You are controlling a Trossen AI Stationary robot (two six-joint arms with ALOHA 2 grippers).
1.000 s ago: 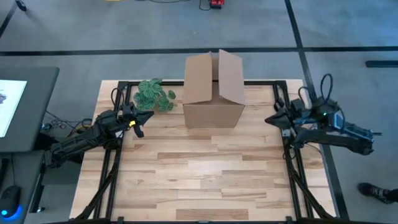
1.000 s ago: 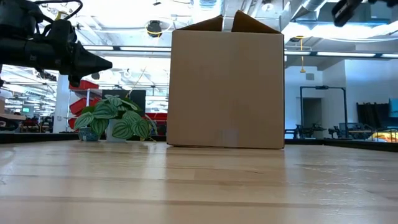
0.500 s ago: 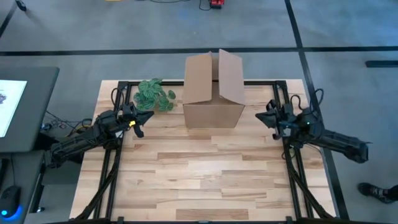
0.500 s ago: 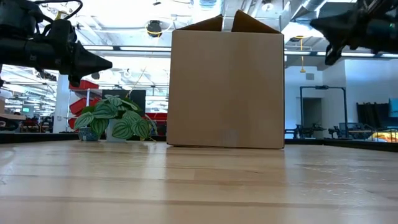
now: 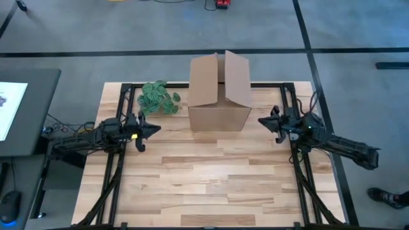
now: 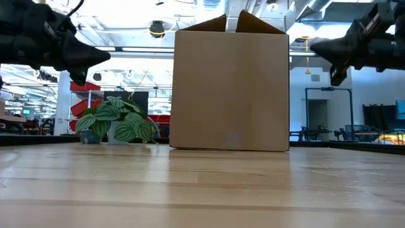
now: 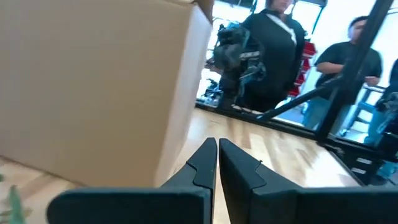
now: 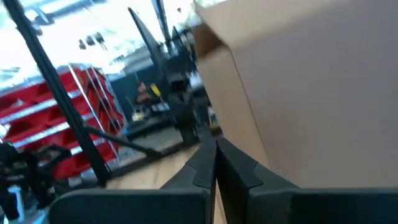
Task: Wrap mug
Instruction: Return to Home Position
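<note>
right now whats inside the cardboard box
Nothing inside shows. The cardboard box has its two top flaps folded over the opening, slightly raised, and its walls are opaque, so any contents are covered.

Cardboard box beside green plant

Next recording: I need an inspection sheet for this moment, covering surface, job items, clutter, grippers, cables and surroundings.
Surface: wooden table, planks bare in front of the box.
Job's things: cardboard box upright at the far middle, top flaps folded over but not lying flat; mug and bubble wrap not in view.
Clutter: potted plant left of the box, apart from it.
Grippers: left gripper shut, empty, in the air left of the box; right gripper shut, empty, in the air right of the box; neither touches it.
Cables: loops by the right arm.
Surroundings: people beyond the table, red shelving, a screen at the left.
</note>
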